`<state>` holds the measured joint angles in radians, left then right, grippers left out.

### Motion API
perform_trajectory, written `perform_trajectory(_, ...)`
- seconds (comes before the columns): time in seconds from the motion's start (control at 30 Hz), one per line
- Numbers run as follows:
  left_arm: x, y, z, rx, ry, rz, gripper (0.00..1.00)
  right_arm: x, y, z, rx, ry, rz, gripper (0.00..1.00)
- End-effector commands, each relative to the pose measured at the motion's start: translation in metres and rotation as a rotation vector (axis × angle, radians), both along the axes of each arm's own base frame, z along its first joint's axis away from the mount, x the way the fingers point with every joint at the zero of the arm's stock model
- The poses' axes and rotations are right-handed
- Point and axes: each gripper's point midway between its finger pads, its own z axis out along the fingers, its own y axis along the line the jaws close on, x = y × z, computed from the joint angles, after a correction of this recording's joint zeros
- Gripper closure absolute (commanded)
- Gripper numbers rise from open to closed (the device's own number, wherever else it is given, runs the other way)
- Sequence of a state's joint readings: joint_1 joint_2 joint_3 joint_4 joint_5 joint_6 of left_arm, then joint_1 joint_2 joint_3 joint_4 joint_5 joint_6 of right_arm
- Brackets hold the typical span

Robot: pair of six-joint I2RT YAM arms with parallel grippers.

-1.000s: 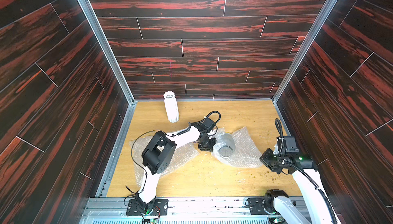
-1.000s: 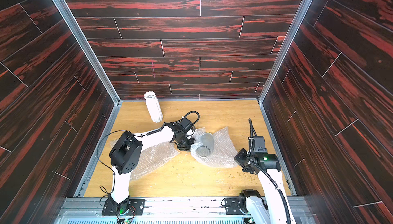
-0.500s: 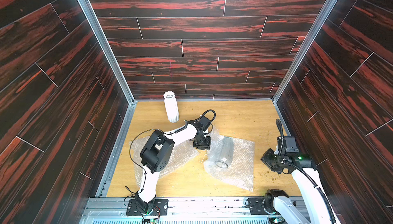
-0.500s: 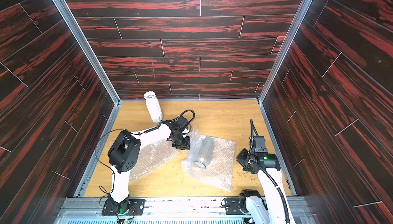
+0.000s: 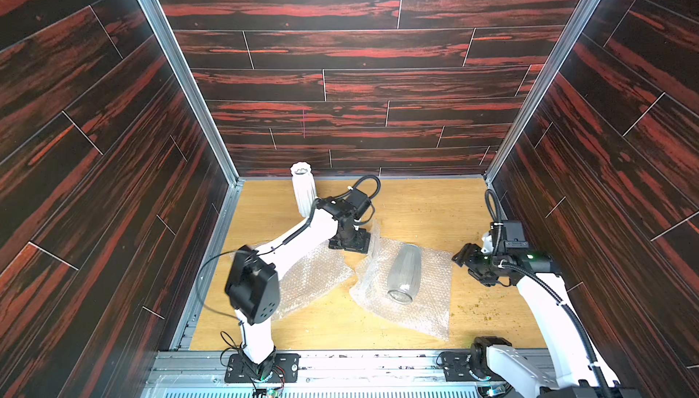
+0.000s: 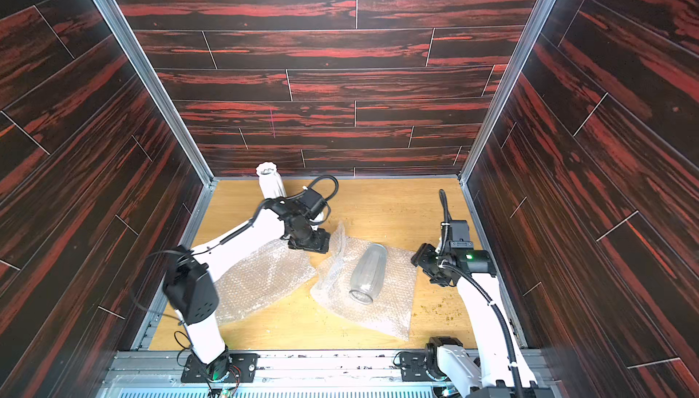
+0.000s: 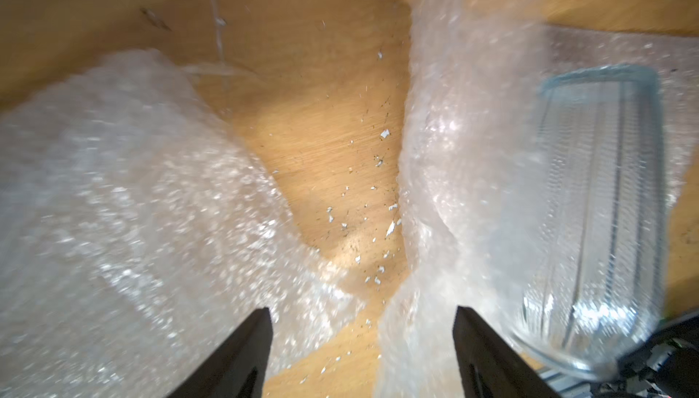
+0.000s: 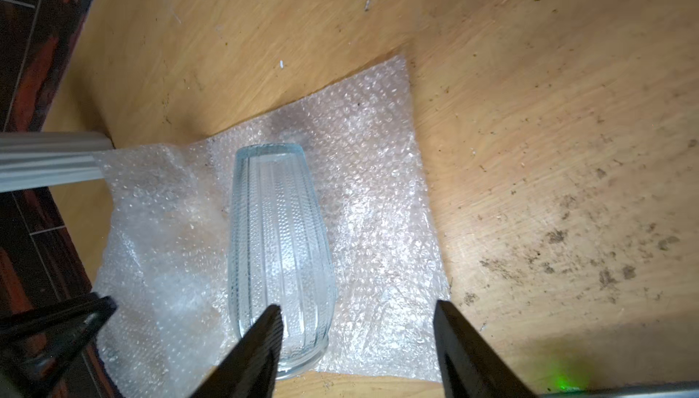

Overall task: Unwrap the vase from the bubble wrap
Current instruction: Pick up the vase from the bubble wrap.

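**Glass vase [image 5: 404,273] lies bare on its opened bubble wrap sheet [image 5: 427,301], right of centre; both grippers gape empty.**

Clock read from above, 12 at the back wall. Around: second sheet [image 5: 314,279] lies flat at 9 o'clock of the vase, corners nearly touching. White vase [image 5: 302,188] stands upright at 11 by the back wall. Crumbs [image 5: 480,307] dot the wooden board [image 5: 416,207] at 4. The sheet's 10 o'clock edge stands up crumpled, just beside the left gripper [image 7: 362,313]. Hidden: left arm [image 5: 299,233] covers part of the second sheet; left wrist view is blurred. Fingertips are clear of the board. Pose: left arm reaches toward 12, wrist pointing down, fingers wide apart, gripping nothing. Right gripper [image 8: 357,306] sits at 3 o'clock of the vase, aimed at 9, fingers wide apart, nothing held. Vase axis runs 12–6, mouth toward 6.
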<state>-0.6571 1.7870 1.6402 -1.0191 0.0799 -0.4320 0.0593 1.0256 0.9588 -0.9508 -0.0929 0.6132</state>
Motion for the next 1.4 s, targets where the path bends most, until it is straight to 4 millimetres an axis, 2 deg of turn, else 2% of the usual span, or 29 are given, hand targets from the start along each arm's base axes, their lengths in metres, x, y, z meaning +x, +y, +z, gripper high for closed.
perform_trajectory(0.0,-0.031,0.007,0.034,-0.062,0.018,-0.073,0.2,0.012,0.017,0.013,0.025,-0.062,0.076,0.31)
perform_trajectory(0.1,-0.056,-0.009,0.053,-0.217,0.044,-0.11,0.2,0.021,0.023,0.014,0.05,-0.088,0.098,0.3)
perform_trajectory(0.17,-0.076,-0.013,0.053,-0.283,0.088,-0.123,0.2,0.032,0.024,0.012,0.039,-0.091,0.111,0.3)
perform_trajectory(0.23,-0.095,-0.015,0.051,-0.348,0.132,-0.122,0.2,0.05,0.026,0.011,0.029,-0.098,0.126,0.3)
perform_trajectory(0.37,-0.119,-0.028,0.04,-0.449,0.141,-0.065,0.2,0.106,0.036,0.01,0.027,-0.106,0.192,0.3)
perform_trajectory(0.5,-0.129,-0.057,0.039,-0.565,0.112,0.008,0.16,0.16,0.052,0.001,0.043,-0.091,0.28,0.3)
perform_trajectory(0.6,-0.129,-0.085,0.042,-0.681,0.099,0.064,0.14,0.181,0.063,-0.015,0.082,-0.054,0.339,0.3)
perform_trajectory(0.7,-0.138,-0.117,0.038,-0.744,0.139,0.055,0.11,0.19,0.072,-0.03,0.121,-0.036,0.372,0.3)
perform_trajectory(0.8,-0.15,-0.145,0.017,-0.719,0.193,0.021,0.11,0.189,0.088,-0.041,0.209,-0.009,0.41,0.31)
perform_trajectory(0.9,-0.156,-0.166,0.004,-0.733,0.238,0.014,0.11,0.18,0.095,-0.049,0.227,0.01,0.429,0.31)
perform_trajectory(1.1,-0.149,-0.172,-0.02,-0.728,0.256,0.082,0.12,0.154,0.105,-0.067,0.278,0.055,0.463,0.31)
perform_trajectory(1.37,-0.131,-0.178,-0.036,-0.699,0.201,0.141,0.13,0.132,0.115,-0.082,0.307,0.089,0.488,0.31)
